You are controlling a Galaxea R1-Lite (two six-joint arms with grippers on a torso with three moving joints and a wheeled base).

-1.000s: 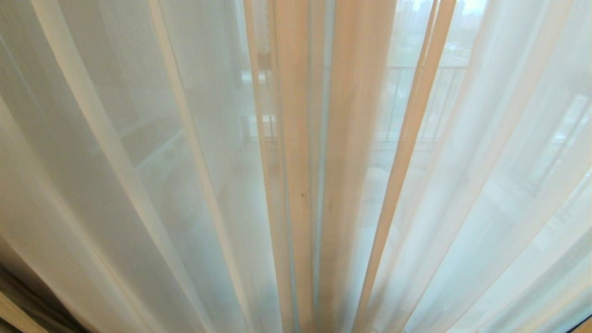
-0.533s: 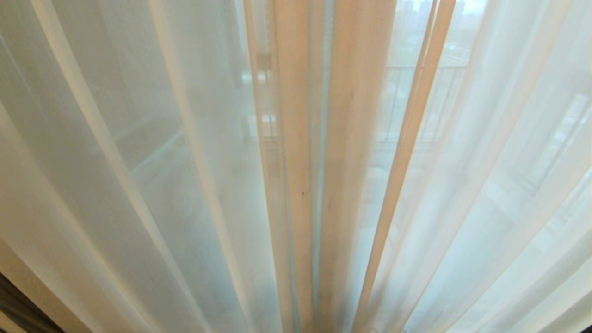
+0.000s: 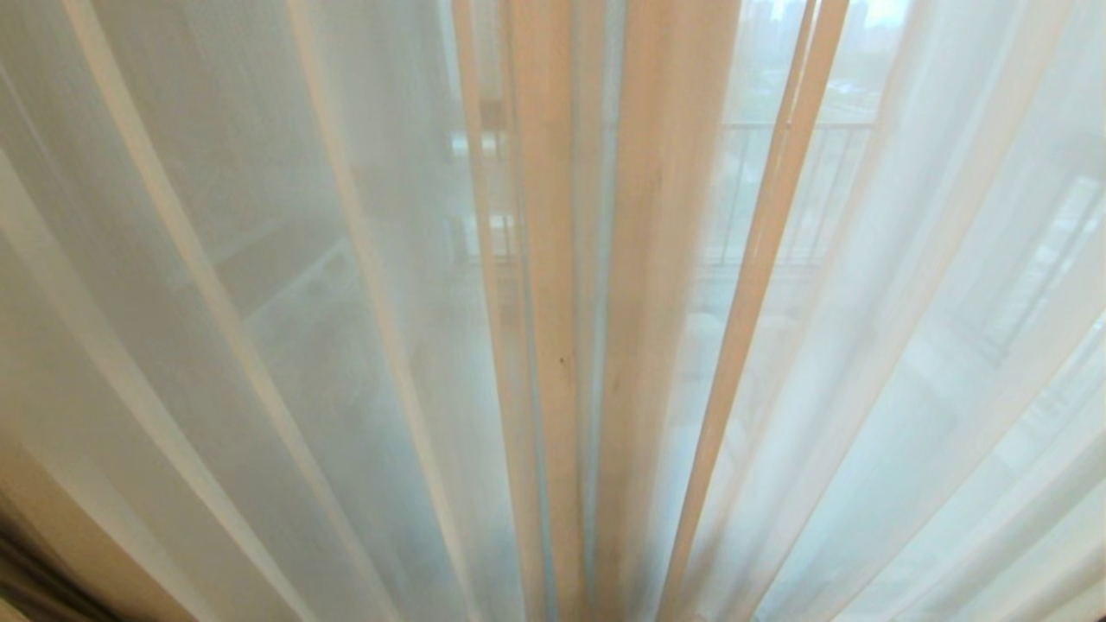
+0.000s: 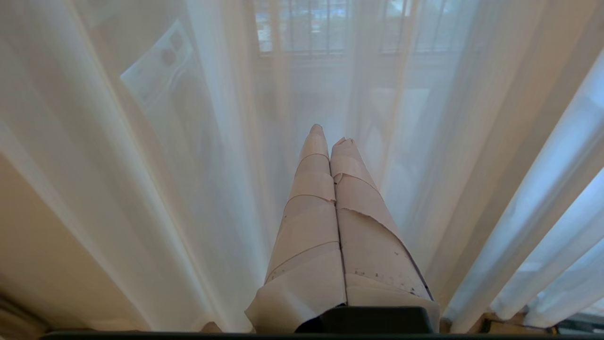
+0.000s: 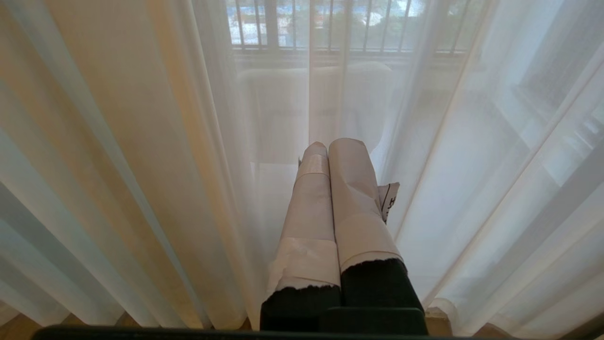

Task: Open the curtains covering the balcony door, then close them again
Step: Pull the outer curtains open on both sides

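Thin white sheer curtains (image 3: pixel 346 302) hang drawn across the whole head view, their overlapping edges forming beige bands at the middle (image 3: pixel 553 345). The balcony door is veiled behind them and cannot be made out. Neither gripper shows in the head view. My left gripper (image 4: pixel 330 134), its fingers wrapped in pale tape, is shut and empty, pointing at the curtains (image 4: pixel 141 165) just short of the folds. My right gripper (image 5: pixel 332 144), also taped, is shut with nothing in it, close before the curtains (image 5: pixel 141 165).
A railing with vertical bars (image 3: pixel 778 190) shows faintly through the sheers. A white appliance shape (image 4: pixel 160 71) and a pale boxy shape (image 5: pixel 311 108) stand behind the fabric. A dark strip (image 3: pixel 34 596) sits at the lower left corner. Wooden floor (image 5: pixel 500 326) shows under the hem.
The sheer folds on the left of the head view have swayed slightly to the right, and more fabric covers the dark strip at the lower left corner.
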